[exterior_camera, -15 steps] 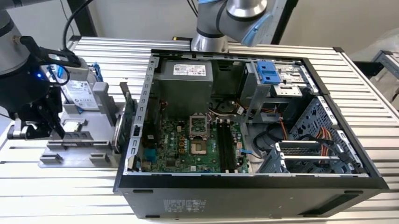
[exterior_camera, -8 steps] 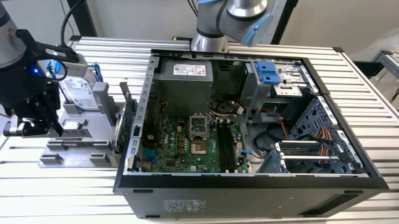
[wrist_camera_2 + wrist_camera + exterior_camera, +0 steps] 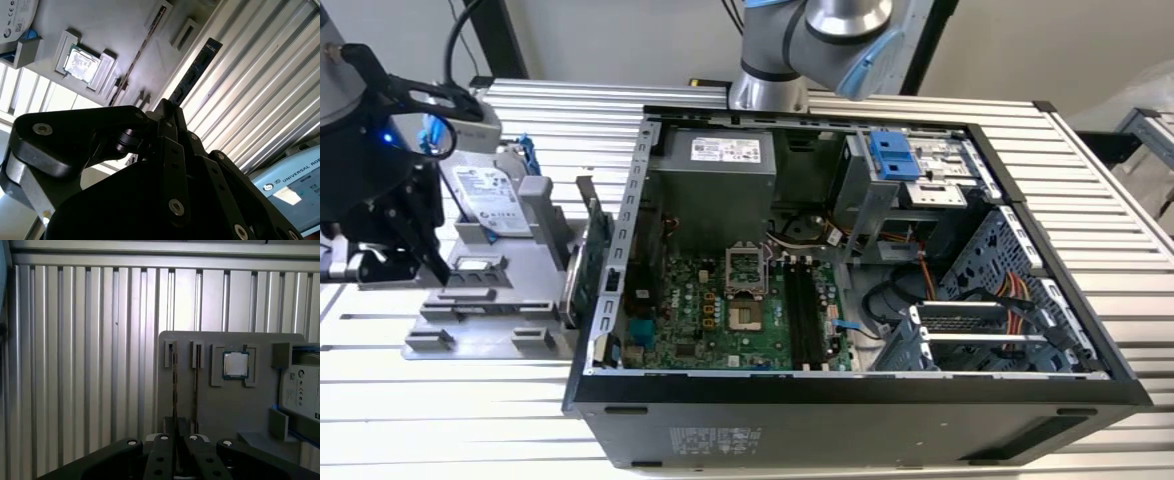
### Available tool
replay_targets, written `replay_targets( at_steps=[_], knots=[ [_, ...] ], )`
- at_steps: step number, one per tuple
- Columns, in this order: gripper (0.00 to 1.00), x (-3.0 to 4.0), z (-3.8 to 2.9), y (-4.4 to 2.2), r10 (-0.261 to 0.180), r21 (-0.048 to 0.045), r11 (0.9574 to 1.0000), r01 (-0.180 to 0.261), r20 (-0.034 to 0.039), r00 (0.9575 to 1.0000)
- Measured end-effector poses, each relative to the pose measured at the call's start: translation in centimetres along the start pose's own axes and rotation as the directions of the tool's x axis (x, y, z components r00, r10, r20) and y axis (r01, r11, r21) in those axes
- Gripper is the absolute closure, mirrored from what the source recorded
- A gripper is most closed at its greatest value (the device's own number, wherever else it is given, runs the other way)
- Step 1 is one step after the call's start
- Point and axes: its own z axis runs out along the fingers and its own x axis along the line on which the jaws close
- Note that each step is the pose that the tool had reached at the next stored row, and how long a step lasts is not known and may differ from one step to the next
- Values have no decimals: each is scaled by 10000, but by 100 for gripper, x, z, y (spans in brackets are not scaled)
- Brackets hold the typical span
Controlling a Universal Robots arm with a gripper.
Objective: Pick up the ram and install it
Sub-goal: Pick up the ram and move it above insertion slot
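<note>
Second wrist view | clamped long, thin, dark circuit-board ram (image 3: 195, 70) by its middle in black gripper (image 3: 167, 107), with jaws pinched narrow on it | held beside grey plastic holder tray (image 3: 235, 410) | judged liable to pivot or slip, given edge-thin grip near the middle.

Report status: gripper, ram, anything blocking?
Gripper jaws shut on the ram. Ram by the gray holder, outside the computer case. No obstruction seen.

The gripper (image 3: 175, 434) pinches the ram (image 3: 174, 385) edge-on above a grey holder (image 3: 235, 415) carrying a square chip (image 3: 235, 364) on the table (image 3: 75, 365).
</note>
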Motion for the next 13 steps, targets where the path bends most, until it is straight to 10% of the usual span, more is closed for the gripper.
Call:
replay_targets(
  at_steps=[13],
  knots=[
    [100,1,-159,1,-1,-1,10000,1,-1,10000]
  ],
)
